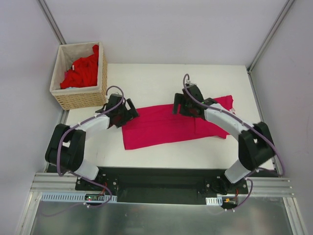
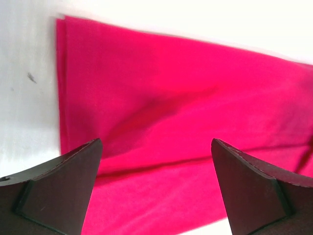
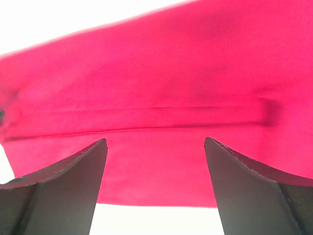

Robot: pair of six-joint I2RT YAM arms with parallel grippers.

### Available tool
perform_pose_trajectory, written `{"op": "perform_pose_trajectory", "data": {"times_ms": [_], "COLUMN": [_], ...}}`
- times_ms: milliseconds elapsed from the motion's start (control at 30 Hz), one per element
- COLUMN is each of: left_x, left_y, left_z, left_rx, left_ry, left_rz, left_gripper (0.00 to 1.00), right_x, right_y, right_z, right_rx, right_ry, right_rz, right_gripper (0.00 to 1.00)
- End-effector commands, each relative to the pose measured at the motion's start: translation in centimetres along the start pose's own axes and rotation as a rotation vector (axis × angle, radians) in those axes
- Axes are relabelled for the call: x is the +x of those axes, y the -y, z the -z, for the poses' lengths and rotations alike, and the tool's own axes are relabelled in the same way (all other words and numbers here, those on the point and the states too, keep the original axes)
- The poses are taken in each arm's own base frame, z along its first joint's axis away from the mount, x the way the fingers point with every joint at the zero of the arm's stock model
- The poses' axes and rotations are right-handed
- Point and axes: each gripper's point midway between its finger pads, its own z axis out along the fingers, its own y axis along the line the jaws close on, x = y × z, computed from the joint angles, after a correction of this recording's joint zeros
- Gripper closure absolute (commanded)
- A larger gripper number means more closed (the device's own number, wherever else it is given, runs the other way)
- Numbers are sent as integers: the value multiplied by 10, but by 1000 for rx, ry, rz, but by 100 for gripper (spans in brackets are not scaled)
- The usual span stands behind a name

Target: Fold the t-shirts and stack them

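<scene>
Left gripper (image 1: 121, 111): jaws wide, empty, at the left end of the magenta t-shirt (image 1: 166, 128). Right gripper (image 1: 185, 104): jaws apart, empty, over its upper edge at mid-length. Shirt: frame centre, flat, long axis left to right. Upper left: wicker basket (image 1: 80, 100) holding red t-shirts (image 1: 83, 71).

The top external camera looked steeply down from above and behind the arms (image 1: 93, 123), taking in the whole white table (image 1: 161, 78), the bases (image 1: 93, 185) along its bottom edge and the wicker basket (image 1: 78, 100) at far left. The left wrist camera sat low and close over the magenta t-shirt (image 2: 171, 107), looking out between its own fingers (image 2: 58, 191) at one end of the cloth. The right wrist camera hung equally close, its fingers (image 3: 254, 186) framing a folded seam, probably nearer the shirt's middle. All three views shared that shirt.
</scene>
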Motion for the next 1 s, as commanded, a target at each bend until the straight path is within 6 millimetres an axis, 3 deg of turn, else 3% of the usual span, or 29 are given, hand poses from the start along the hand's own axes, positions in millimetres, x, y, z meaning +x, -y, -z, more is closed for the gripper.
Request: {"op": "perform_pose_trajectory", "data": {"times_ms": [0, 67, 100, 167, 200, 300, 400, 533, 800, 967], "left_x": [-15, -15, -17, -11, -3, 15, 30, 36, 37, 34], "left_y": [38, 60, 71, 89, 98, 113, 113, 106, 106, 109], "left_z": [38, 56, 64, 79, 88, 107, 115, 118, 118, 120], "left_rx": [170, 270, 311, 392, 445, 535, 568, 562, 559, 563], "left_ry": [24, 9, 4, -28, -67, -116, -158, -168, -182, -179], "left_rz": [-43, -71, -82, -108, -129, -196, -227, -239, -258, -266], "left_gripper": [4, 2, 1, 1, 1, 1, 1, 1, 1, 1], "right_x": [-41, -39, -32, -23, -13, -10, -7, -21, -45, -41], "right_y": [67, 91, 113, 134, 157, 189, 204, 206, 226, 245], "right_z": [71, 75, 75, 69, 65, 58, 44, 31, 30, 26], "right_rx": [297, 372, 423, 466, 522, 562, 567, 542, 567, 593], "right_ry": [153, 145, 109, 74, 45, 45, -6, -25, 2, -36], "right_rz": [-2, -51, -97, -179, -226, -342, -397, -429, -467, -507], "right_gripper": [11, 7, 7, 6, 5, 4, 4, 4, 4, 4]}}
